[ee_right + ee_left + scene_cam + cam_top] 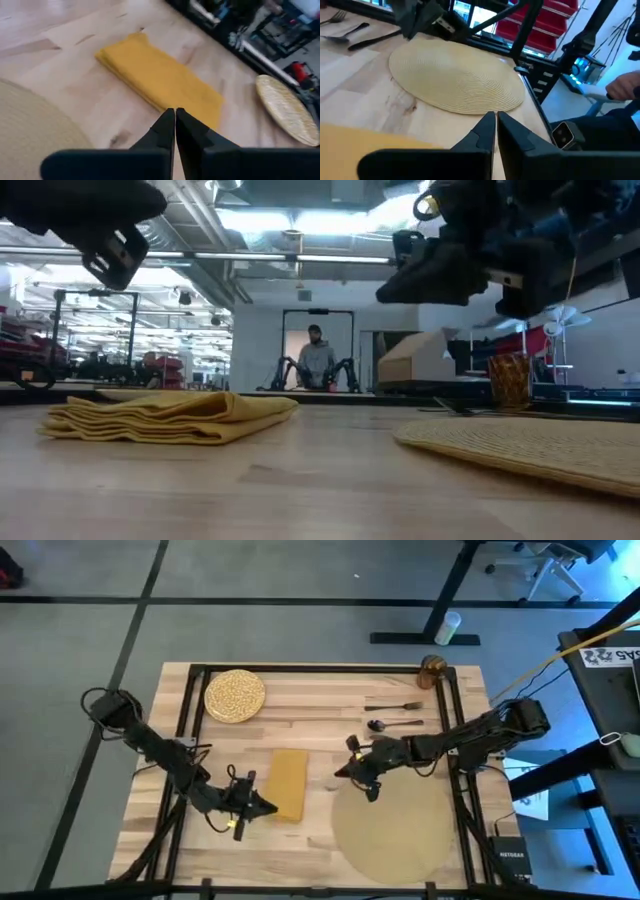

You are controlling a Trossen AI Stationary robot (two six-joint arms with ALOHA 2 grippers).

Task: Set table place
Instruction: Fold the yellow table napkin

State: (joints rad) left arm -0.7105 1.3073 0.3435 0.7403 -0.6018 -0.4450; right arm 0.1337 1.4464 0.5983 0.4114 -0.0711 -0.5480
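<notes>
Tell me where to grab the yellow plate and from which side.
Grip the yellow plate at its rim: it lies flat in the table's far left corner, so only the thin raised edge offers a pinch. I would come from above with the left gripper, on the edge facing the napkin, since the black rails crowd the plate's other sides.

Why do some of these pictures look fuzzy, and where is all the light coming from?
Low view: ceiling strip lights glare brightly, leaving the arms overhead as dark blurs, though the napkin stays fairly clear. Right wrist view: the plate and room behind are soft. Left wrist view: the placemat is sharp, the cutlery smeared.
</notes>
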